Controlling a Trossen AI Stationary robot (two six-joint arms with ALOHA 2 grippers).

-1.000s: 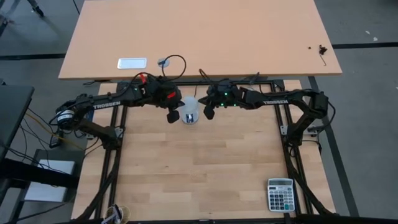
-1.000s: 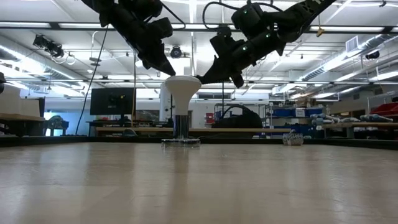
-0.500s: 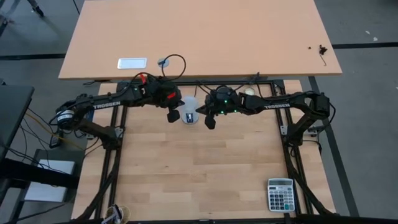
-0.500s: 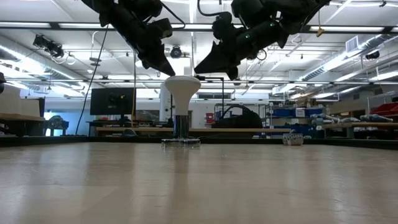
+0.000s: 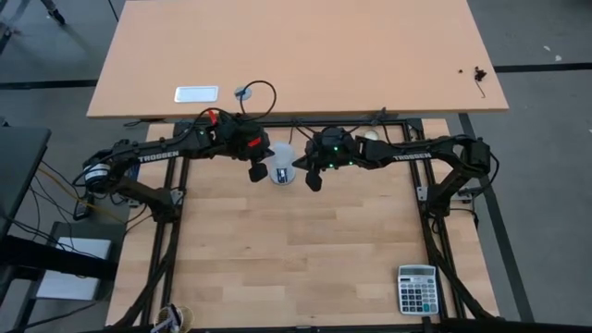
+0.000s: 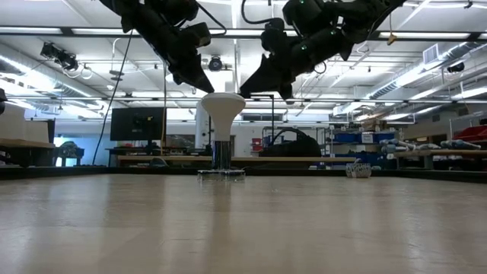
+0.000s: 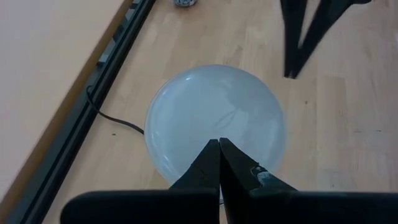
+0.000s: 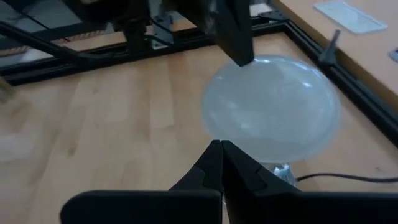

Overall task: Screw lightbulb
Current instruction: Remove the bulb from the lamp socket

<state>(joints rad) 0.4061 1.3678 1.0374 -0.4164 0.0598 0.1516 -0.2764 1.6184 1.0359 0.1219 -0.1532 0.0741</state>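
The white lightbulb [image 5: 282,164] stands upright, neck down, in the grey socket [image 6: 221,173] at the far middle of the table. Its wide head fills the left wrist view [image 7: 214,118] and the right wrist view [image 8: 273,102]. My left gripper [image 5: 258,172] is shut, its tips just over the left rim of the head [image 6: 207,85]. My right gripper [image 5: 313,178] is shut, its tips close above the head's right rim [image 6: 247,87]. My left gripper points down at a slant over the rim of the bulb's head [image 7: 217,155]; I cannot tell whether it touches it. My right gripper comes slanting from the right at the near rim of the head [image 8: 214,134]; I cannot tell whether it touches it.
The socket's black cord [image 7: 115,121] runs off to the table's far edge rail. A small cream puck [image 5: 371,136] lies behind the right arm. A calculator [image 5: 416,289] lies at the near right corner. A second table [image 5: 296,55] with a white tray [image 5: 196,93] stands beyond.
My right gripper has moved a little toward the near side and turned about its wrist, ending close above the head's right rim. The bulb has stayed upright in the socket.
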